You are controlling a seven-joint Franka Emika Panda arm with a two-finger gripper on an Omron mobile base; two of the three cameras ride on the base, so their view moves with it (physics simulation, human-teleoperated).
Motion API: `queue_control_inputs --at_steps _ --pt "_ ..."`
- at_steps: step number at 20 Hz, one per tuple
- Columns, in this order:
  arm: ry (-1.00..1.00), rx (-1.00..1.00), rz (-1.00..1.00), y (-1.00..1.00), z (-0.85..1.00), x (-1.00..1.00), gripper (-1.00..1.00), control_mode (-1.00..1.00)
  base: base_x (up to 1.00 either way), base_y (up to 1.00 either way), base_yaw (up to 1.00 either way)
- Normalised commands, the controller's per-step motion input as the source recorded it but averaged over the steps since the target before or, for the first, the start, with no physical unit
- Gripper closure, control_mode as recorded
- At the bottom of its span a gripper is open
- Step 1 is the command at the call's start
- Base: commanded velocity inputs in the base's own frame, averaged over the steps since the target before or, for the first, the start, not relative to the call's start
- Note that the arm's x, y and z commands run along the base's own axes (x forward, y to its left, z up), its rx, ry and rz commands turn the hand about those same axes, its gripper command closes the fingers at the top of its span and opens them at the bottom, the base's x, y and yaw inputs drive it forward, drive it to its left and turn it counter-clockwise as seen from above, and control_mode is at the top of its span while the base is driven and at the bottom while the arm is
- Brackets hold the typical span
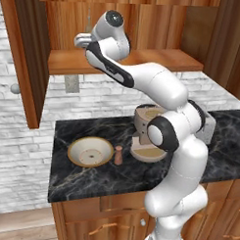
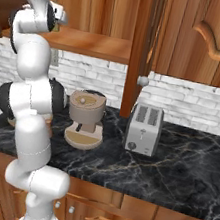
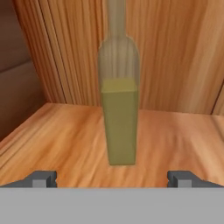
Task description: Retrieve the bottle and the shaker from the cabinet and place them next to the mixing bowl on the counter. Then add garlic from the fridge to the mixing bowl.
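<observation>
Hand view showed the bottle (image 3: 118,109) upright on the cabinet shelf (image 3: 175,144), centred ahead of my gripper (image 3: 113,178), jaws spread wide with nothing between them. Tall and narrow, it would probably topple if I nudged it before closing. The shaker (image 1: 119,155) stood beside the mixing bowl (image 1: 90,152).

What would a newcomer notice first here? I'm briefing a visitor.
The white arm reaching up into the open wooden cabinet, its open gripper facing an upright bottle on the shelf. Below, on the black marble counter, a mixing bowl with a small shaker beside it.
</observation>
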Motion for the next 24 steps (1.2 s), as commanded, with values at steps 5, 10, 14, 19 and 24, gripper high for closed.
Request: queue_control_inputs --at_steps 5,10,14,19,24 --pt "-0.13 0.00 0.00 0.00 -0.10 0.01 -1.00 -1.00 0.00 0.00 0.00" --pt "-0.13 -0.01 0.00 0.00 -0.12 0.04 -1.00 -1.00 0.00 0.00 0.00" --pt "-0.06 0.00 0.00 0.00 -0.04 0.03 -1.00 -1.00 0.00 0.00 0.00" --pt "0.00 0.00 0.00 0.00 0.00 0.09 -1.00 -1.00 0.00 0.00 0.00" --pt "0.00 0.00 0.00 0.00 0.00 0.10 -1.00 -1.00 0.00 0.00 0.00"
